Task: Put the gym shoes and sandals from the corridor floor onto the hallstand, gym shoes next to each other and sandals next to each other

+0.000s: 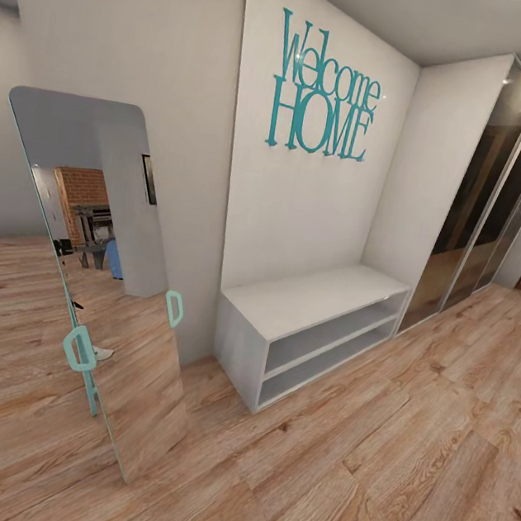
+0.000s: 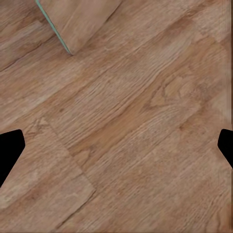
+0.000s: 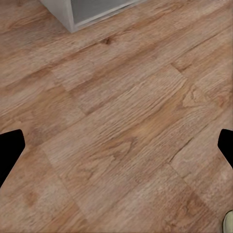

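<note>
Head view: 1 white bench point(image 1: 313, 302), 2 shelves.

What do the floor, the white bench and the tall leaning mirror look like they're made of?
The floor looks like wood-grain laminate planks, with visible grain, knots and seams. The bench seems matte white painted board, flat and textureless. The mirror looks like frameless glass: it reflects the room and has a thin greenish edge.

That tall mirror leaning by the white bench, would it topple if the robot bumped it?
Probably, yes. The mirror stands tilted on a narrow bottom edge on the smooth floor, so a nudge could slide or tip it. It looks thin and wide, likely awkward and fragile. The bench looks boxy and broad-based, so it would likely stay put.
</note>
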You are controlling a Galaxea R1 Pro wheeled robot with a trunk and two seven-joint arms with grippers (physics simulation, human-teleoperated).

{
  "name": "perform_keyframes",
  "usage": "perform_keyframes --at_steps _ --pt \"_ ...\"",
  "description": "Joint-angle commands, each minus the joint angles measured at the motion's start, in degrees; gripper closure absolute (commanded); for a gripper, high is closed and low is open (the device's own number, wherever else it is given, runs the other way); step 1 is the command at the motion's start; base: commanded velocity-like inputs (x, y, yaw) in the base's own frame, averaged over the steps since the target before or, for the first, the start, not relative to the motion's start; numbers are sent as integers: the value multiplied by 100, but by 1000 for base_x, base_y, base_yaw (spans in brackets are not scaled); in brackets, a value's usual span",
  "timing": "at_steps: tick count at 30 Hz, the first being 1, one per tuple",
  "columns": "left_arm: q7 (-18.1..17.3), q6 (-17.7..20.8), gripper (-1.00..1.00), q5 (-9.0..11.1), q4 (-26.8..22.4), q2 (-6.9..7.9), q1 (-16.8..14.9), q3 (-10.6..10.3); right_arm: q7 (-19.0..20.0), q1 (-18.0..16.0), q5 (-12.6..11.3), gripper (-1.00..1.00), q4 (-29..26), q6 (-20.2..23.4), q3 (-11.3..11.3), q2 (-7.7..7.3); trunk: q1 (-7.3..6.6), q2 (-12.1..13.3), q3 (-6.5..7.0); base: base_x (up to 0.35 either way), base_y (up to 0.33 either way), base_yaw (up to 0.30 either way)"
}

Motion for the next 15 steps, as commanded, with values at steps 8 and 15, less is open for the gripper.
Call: perform_keyframes --at_steps 8,15 --pt "-8 -22 -100 -7 11 9 -13 7 3 -10 11 -100 98 -39 2 -38 0 -3 -6 0 0 0" --pt "-13 -27 -100 -18 10 35 -14 -12 -2 -7 1 -100 103 -44 -5 -44 0 -3 -6 0 0 0"
